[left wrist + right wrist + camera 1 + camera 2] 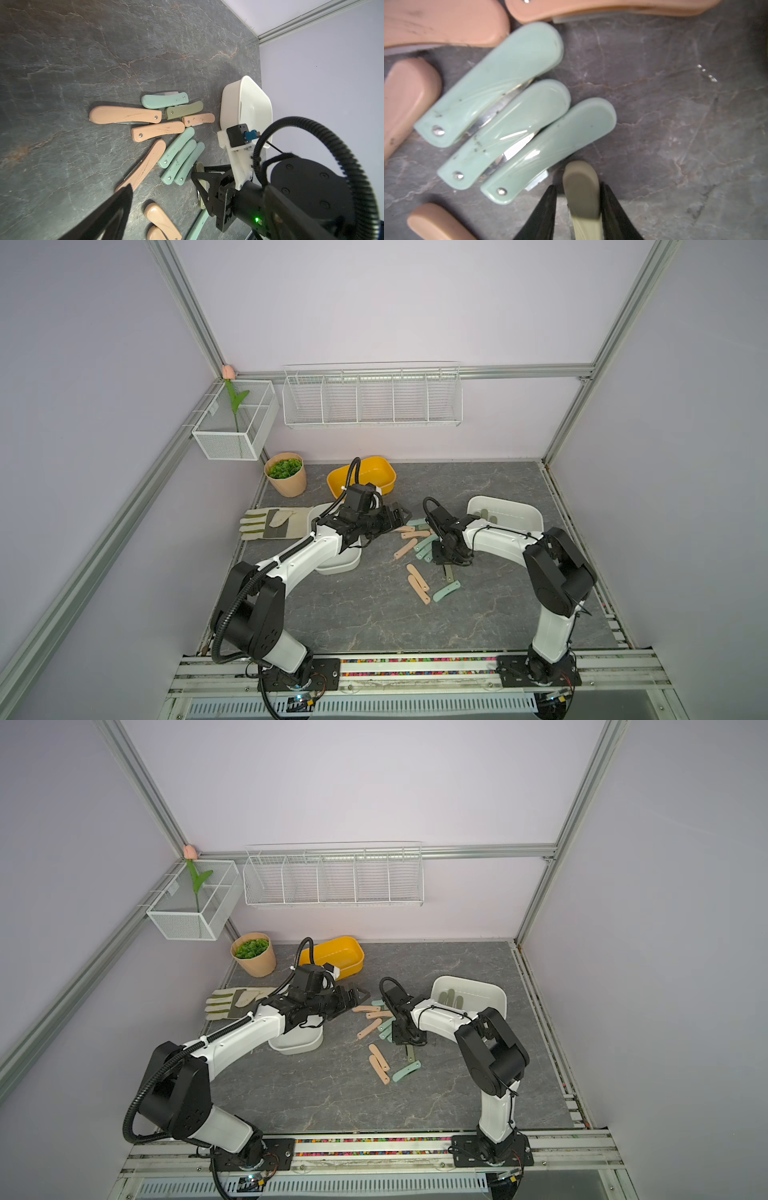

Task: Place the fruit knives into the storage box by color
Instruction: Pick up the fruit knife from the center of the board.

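Note:
Fruit knives in peach-pink, pale mint and olive lie scattered mid-table [415,535] [376,1021]; the left wrist view shows the pile [162,133]. My right gripper [578,187] [448,564] points down, part open around an olive fruit knife [581,178] [200,168] that lies on the table beside three mint knives [508,116]. My left gripper [401,516] [359,996] hovers open and holding nothing at the pile's left edge; both of its fingers [108,214] show in its wrist view. A white storage box [528,516] at the right holds olive knives [484,513]. Another white box [336,568] sits under the left arm.
A yellow box [374,472] stands behind the left arm. A work glove [276,522] lies at the left, with a potted plant [286,475] behind it. Two pink knives [417,583] and a mint one [445,592] lie nearer the front. Wire baskets [372,396] hang on the wall.

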You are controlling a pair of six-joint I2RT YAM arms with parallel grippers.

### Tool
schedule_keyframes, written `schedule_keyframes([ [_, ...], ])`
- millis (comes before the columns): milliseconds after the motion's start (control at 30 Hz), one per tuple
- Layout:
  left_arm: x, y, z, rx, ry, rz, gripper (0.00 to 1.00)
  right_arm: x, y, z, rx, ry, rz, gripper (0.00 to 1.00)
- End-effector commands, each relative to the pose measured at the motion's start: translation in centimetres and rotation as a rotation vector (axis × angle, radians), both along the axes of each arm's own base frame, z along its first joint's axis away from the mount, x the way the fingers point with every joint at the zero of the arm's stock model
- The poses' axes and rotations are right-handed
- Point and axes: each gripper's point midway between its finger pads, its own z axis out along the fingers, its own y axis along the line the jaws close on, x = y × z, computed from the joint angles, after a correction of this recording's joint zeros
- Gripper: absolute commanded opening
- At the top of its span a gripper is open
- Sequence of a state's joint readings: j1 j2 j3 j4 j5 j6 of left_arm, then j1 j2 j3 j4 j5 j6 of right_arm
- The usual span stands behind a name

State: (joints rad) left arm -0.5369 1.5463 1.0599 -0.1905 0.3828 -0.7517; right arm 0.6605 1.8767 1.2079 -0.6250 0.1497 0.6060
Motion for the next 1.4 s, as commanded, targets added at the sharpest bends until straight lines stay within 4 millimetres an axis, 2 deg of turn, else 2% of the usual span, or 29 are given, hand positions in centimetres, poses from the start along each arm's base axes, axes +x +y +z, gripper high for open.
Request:
schedule_keyframes([
  [0, 0.1, 0.2, 1.0, -0.021, -0.026, 0.008, 0.99, -0.2, 0.6, -0.8, 0.018, 0.028, 0.026, 0.4],
  [300, 0.2, -0.1, 0.8, -0.035, -0.017, 0.006, 0.99, -2.4, -1.1, -1.6, -0.103, 0.049, 0.015, 0.44],
  [767, 0.3, -0.2, 1.0, -0.041, -0.017, 0.011, 0.99, -2.7, -2.3, -3.0, -0.144, 0.07, -0.021, 0.36],
  [1067, 0.8, -0.6, 0.9, -0.049, -0.005, 0.011, 0.99, -2.3, -3.2, -1.7, -0.139, 0.035, -0.04, 0.3],
  [1367, 1.5, -1.4, 1.5, -0.068, -0.005, 0.009, 0.99, -0.9, -3.5, 1.5, -0.088, -0.039, -0.059, 0.3],
])
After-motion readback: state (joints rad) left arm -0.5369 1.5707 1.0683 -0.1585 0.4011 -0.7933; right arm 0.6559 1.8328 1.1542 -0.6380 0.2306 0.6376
